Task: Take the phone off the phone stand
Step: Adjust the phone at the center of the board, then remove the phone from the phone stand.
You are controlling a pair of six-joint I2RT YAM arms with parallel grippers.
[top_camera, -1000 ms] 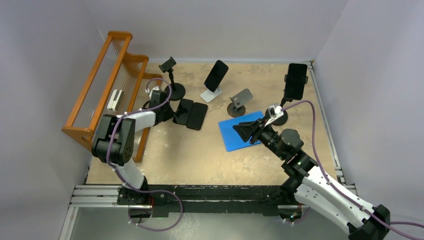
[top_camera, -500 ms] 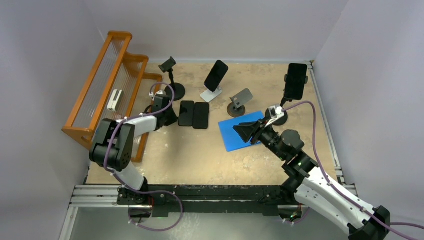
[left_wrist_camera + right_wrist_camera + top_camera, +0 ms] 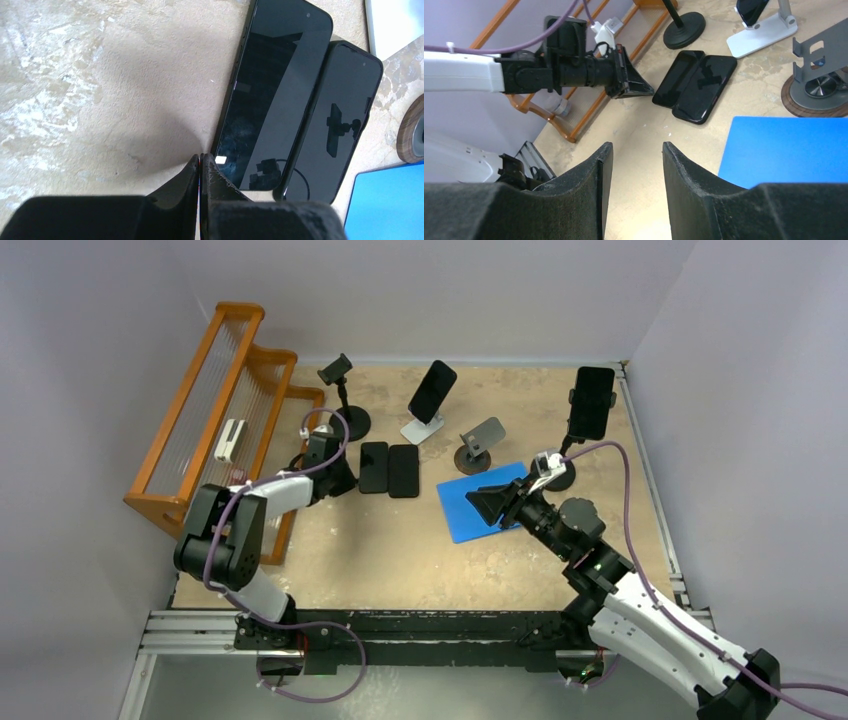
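Note:
One black phone (image 3: 432,391) leans on a white phone stand (image 3: 420,430) at the back middle. Another phone (image 3: 591,402) is clamped upright in a black stand at the back right. Two black phones (image 3: 373,467) (image 3: 403,471) lie flat side by side on the table, also seen as phones (image 3: 272,95) (image 3: 335,120) in the left wrist view. My left gripper (image 3: 201,159) is shut and empty, its tip at the near left edge of the left flat phone. My right gripper (image 3: 634,150) is open and empty, hovering over the blue mat (image 3: 465,515).
An orange wooden rack (image 3: 215,410) runs along the left side. An empty black clamp stand (image 3: 340,390) stands behind the flat phones. An empty grey stand (image 3: 482,440) sits behind the mat.
The left gripper has shifted right, and the two flat phones have slid a little to the right and straightened. The right arm has stayed still.

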